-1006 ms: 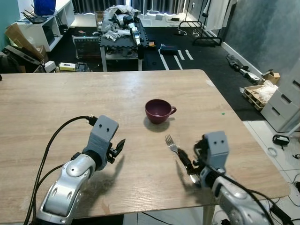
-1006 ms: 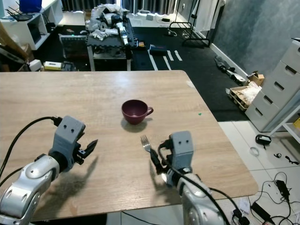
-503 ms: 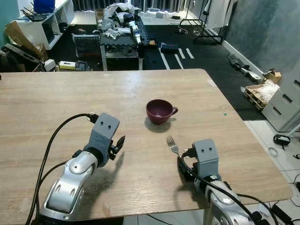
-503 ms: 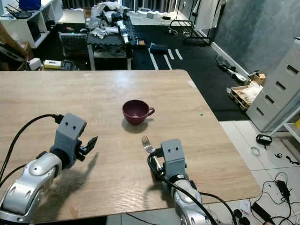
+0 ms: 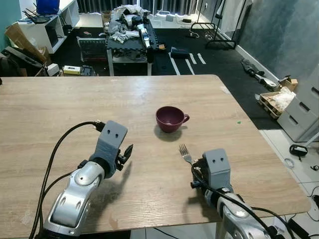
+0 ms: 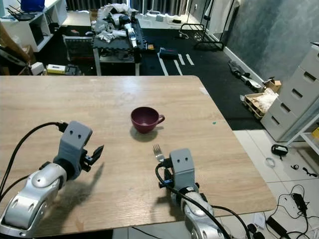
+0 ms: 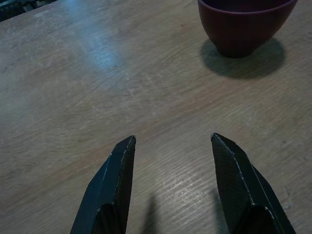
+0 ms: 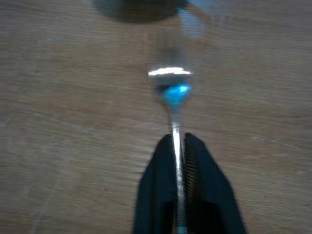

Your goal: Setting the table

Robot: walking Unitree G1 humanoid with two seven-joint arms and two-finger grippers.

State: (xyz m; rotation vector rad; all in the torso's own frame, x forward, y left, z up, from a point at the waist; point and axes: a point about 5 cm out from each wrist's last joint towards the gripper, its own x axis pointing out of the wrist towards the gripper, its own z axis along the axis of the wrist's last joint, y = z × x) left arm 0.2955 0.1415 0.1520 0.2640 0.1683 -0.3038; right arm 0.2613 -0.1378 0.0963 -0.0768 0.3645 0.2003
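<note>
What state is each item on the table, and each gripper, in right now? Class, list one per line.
Cup: upright, empty, handle towards the robot's right.
Fork: held by its handle, tines pointing towards the cup.
Right gripper: shut on the fork.
Left gripper: open, holding nothing, above the table.

A light wooden table (image 5: pixel 60 104) with a pale grain spans the view, its far edge at 12 o'clock and its right corner rounded toward 2 o'clock. A dark red cup (image 5: pixel 171 118) stands upright on it just right of centre, handle pointing to 3 o'clock, casting a shadow on the wood. A small green speck (image 5: pixel 238 121) lies near the right edge.
</note>
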